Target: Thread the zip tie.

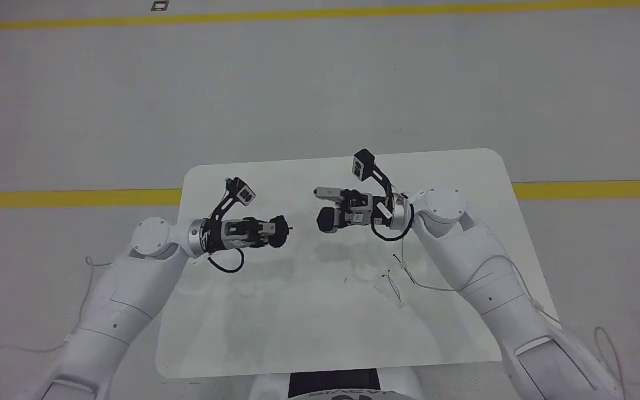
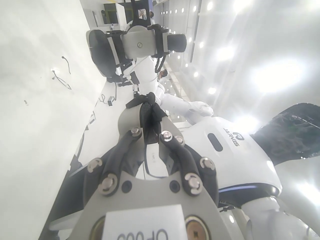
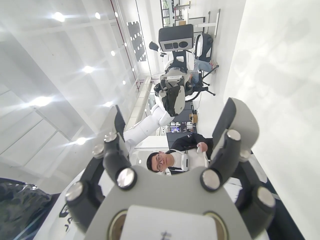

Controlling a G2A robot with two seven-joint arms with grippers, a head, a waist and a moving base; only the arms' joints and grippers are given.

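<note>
Left gripper (image 1: 283,228) is pinched shut. There's a small dark bit at the tips and I can't tell what it is. That arm's stretched out level over the left half of the table (image 1: 470,330), pointing at the other arm. Right gripper (image 1: 325,207) faces it, close but not touching, fingers spread wide. Zip ties (image 2: 61,81) are lying loose on the table beside my right forearm, behind the right gripper and well apart from the left one.

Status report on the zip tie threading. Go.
Left gripper shut on small black piece. Right gripper open, empty, facing it. Loose zip ties on table. Path between clear.
</note>
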